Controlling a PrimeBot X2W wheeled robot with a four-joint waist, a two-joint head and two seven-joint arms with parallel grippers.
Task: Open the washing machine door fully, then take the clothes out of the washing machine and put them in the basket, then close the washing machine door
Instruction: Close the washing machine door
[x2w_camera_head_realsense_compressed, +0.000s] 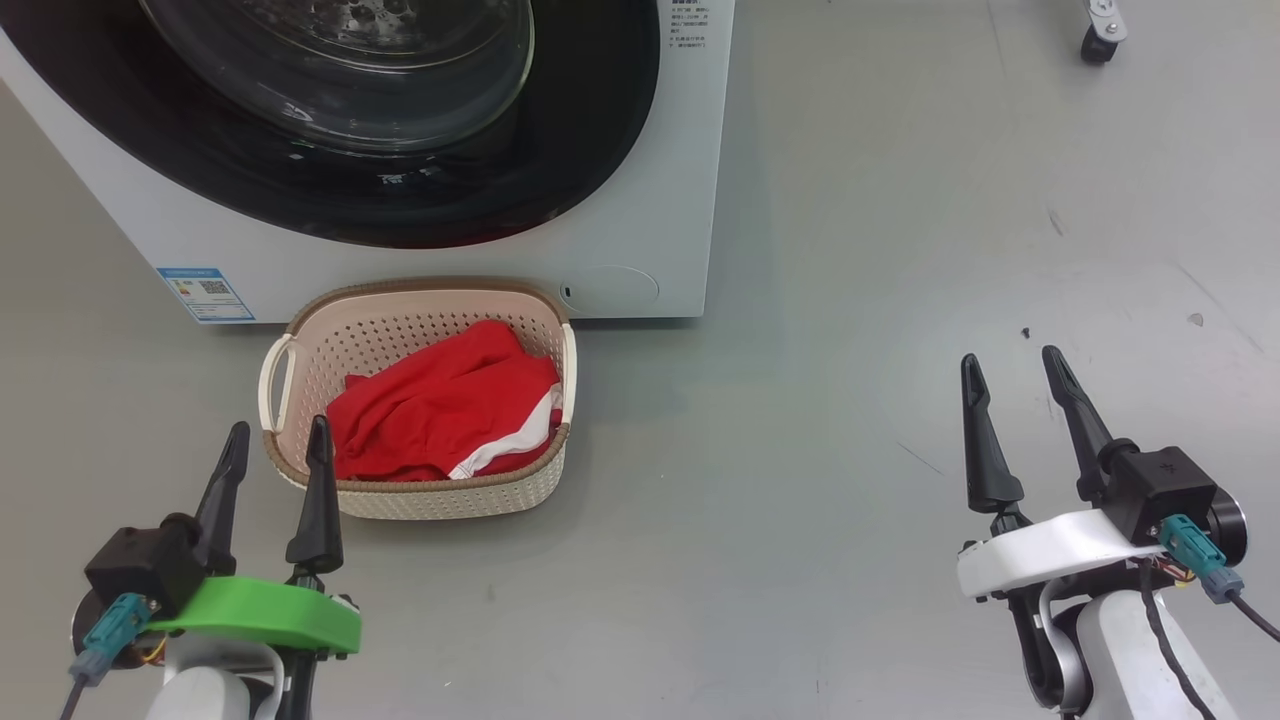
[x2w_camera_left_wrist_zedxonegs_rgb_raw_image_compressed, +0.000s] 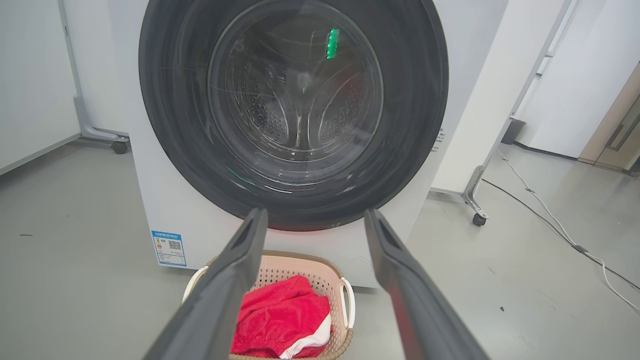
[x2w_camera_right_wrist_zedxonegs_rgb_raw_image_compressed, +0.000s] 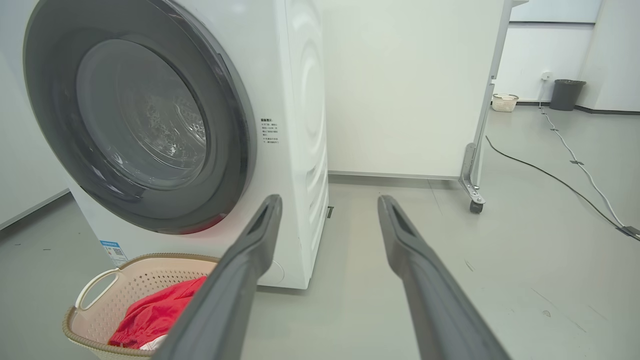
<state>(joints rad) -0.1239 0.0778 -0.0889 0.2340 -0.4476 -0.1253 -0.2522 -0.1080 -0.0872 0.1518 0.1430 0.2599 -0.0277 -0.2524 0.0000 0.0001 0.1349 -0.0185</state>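
White washing machine (x2w_camera_head_realsense_compressed: 680, 180) stands far left, its black-rimmed door (x2w_camera_head_realsense_compressed: 560, 170) shut. Just in front, on the grey floor (x2w_camera_head_realsense_compressed: 800, 450), the cream basket (x2w_camera_head_realsense_compressed: 450, 500) holds the red clothes (x2w_camera_head_realsense_compressed: 440, 405). Nearer, the left end effector (x2w_camera_head_realsense_compressed: 280, 425) and the right end effector (x2w_camera_head_realsense_compressed: 1009, 356) hover open, both empty.

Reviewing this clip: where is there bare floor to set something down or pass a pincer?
The widest free patch is grey floor between the cream perforated plastic basket and the right pincer, right of the white washing machine. Crowded: the basket, holding red clothes, sits close before the machine, the left pincer by it.
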